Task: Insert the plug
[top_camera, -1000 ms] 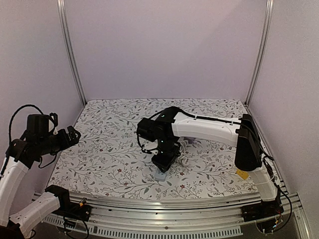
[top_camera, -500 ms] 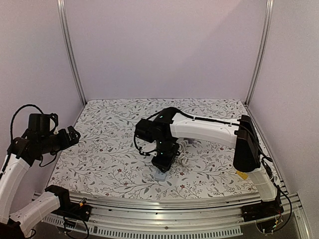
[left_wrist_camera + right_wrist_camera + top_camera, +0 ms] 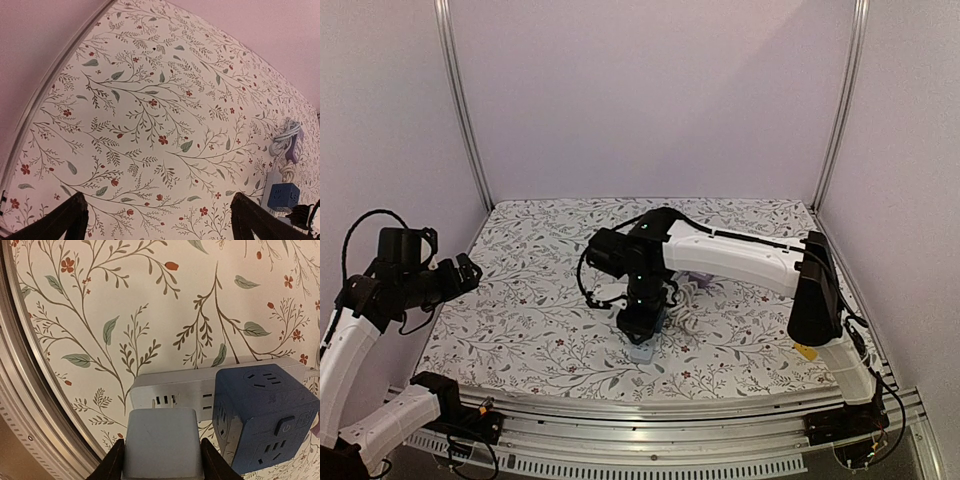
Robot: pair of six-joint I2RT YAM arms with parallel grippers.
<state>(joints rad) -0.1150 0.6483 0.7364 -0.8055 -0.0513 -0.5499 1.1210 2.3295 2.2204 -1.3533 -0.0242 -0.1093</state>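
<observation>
The right pincer [image 3: 161, 466] grasps the plug [image 3: 162, 437] over the strip [image 3: 172, 389] end, beside the cube [image 3: 260, 415]. The left pincer [image 3: 161, 220] is released, well apart above the tabletop [image 3: 150, 75].

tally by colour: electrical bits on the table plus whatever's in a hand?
White power strip: 1
Dark blue cube socket, on the strip: 1
Pale blue-grey plug block, gripped in the right hand: 1
Purple device, with a coiled white cable: 1
Total: 4
</observation>
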